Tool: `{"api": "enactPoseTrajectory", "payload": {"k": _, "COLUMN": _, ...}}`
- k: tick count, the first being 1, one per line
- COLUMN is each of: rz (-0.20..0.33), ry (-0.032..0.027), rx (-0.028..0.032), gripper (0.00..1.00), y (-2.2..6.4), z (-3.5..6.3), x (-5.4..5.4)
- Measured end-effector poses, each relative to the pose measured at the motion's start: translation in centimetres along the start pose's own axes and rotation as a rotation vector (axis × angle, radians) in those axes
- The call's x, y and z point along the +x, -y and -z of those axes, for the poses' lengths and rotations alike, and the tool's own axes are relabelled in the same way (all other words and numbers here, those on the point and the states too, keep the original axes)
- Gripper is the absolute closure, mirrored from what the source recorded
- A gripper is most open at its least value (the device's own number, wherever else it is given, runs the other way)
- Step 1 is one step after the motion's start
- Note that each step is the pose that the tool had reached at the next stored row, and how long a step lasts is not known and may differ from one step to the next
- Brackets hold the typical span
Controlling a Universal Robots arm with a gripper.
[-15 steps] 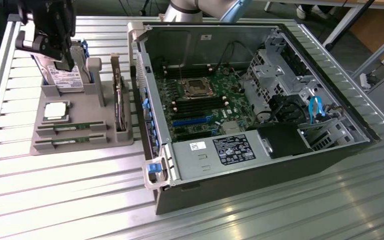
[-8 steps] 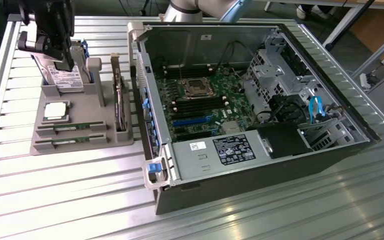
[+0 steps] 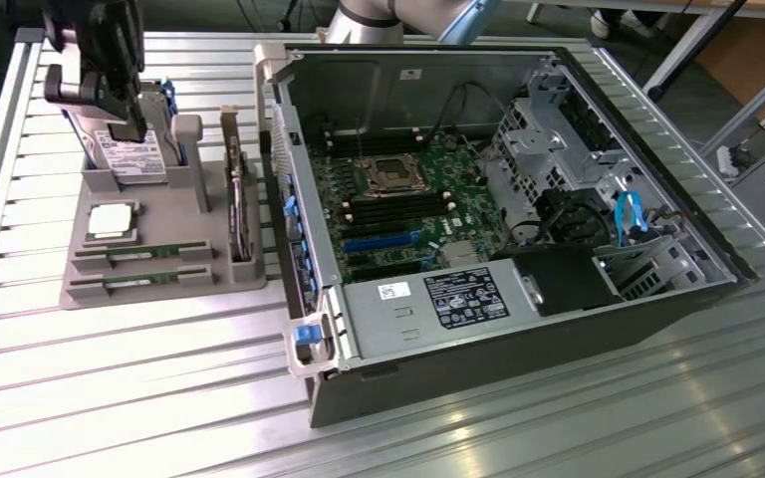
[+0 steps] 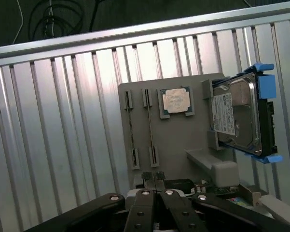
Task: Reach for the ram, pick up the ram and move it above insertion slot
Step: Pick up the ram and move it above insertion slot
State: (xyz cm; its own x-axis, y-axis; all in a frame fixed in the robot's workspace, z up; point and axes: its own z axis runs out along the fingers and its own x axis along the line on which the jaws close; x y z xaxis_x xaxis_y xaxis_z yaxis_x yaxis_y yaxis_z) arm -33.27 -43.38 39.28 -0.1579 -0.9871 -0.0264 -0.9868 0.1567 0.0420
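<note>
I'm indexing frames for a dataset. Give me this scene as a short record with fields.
arm: gripper shut, empty, near the upright hard drive
ram: two ram sticks seated in tray slots, not gripped
also on tray: processor
case: computer case open, motherboard exposed

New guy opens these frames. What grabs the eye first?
The open computer case stands out most, with its motherboard exposed, on the slatted metal table toward the exterior view's right. At that view's left, a grey holder tray carries a hard drive, a processor and two ram sticks seated in slots. The gripper hangs above the tray, shut and holding nothing.
</note>
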Motion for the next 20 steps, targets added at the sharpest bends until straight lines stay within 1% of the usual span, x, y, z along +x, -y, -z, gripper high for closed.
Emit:
{"api": "enactPoseTrajectory", "payload": {"k": 5, "rz": 0.047, "ry": -0.0020, "rx": -0.0012, "gripper": 0.90, "y": 0.00, "z": 0.00, "x": 0.00}}
{"api": "enactPoseTrajectory", "payload": {"k": 8, "rz": 0.100, "ry": -0.0043, "rx": -0.0026, "gripper": 0.90, "y": 0.00, "z": 0.00, "x": 0.00}}
{"api": "enactPoseTrajectory", "payload": {"k": 11, "rz": 0.131, "ry": -0.0055, "rx": -0.0034, "gripper": 0.90, "y": 0.00, "z": -0.01, "x": 0.00}}
{"api": "enactPoseTrajectory", "payload": {"k": 14, "rz": 0.151, "ry": -0.0064, "rx": -0.0040, "gripper": 0.90, "y": 0.00, "z": -0.01, "x": 0.00}}
{"api": "enactPoseTrajectory", "payload": {"k": 20, "rz": 0.151, "ry": -0.0065, "rx": -0.0040, "gripper": 0.89, "y": 0.00, "z": 0.00, "x": 0.00}}
